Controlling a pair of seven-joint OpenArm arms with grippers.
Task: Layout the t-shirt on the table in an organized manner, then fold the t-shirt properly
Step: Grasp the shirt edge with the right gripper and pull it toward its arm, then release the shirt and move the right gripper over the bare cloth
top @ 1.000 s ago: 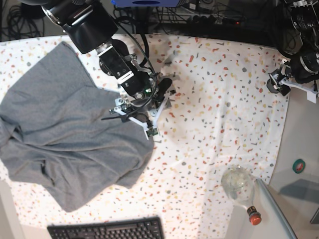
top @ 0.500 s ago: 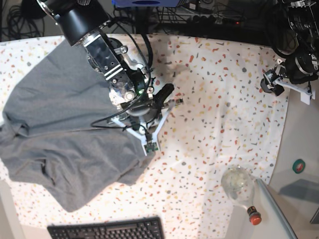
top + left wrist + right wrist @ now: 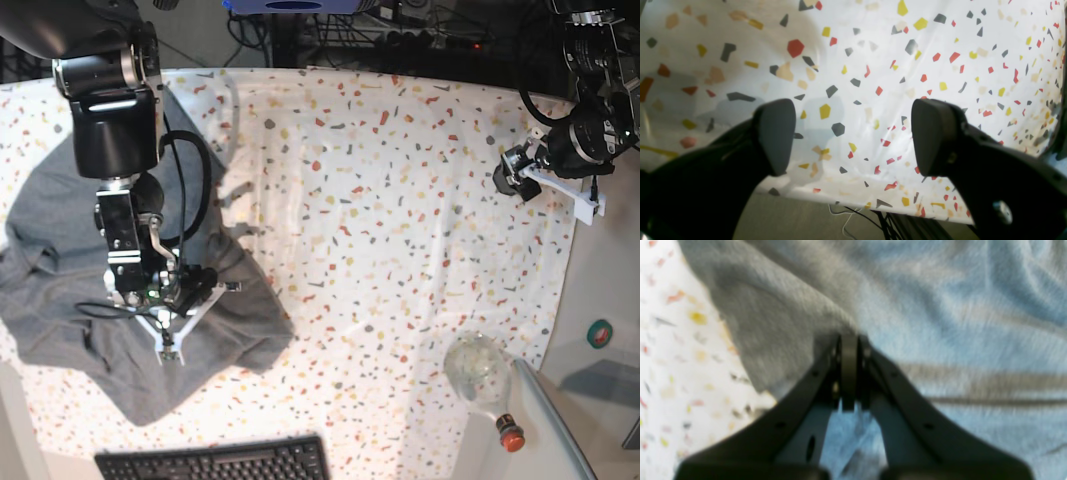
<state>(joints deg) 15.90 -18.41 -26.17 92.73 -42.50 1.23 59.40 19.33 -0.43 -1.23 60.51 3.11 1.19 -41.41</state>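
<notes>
right hand [image 3: 853,373] on rumpled t-shirt [image 3: 773,316]

Right claw [image 3: 855,373] shut — left claw [image 3: 853,136] open

I take this for a robotics lab or workshop, though I can't tell which: two jointed arms with bare metal brackets and loose cabling reach in over the table [image 3: 400,220]. A black keyboard [image 3: 215,463] sits at its near edge, left of the near right corner. Past the right edge I see plain grey floor [image 3: 615,300], and more cables [image 3: 888,223] run below an edge.
</notes>
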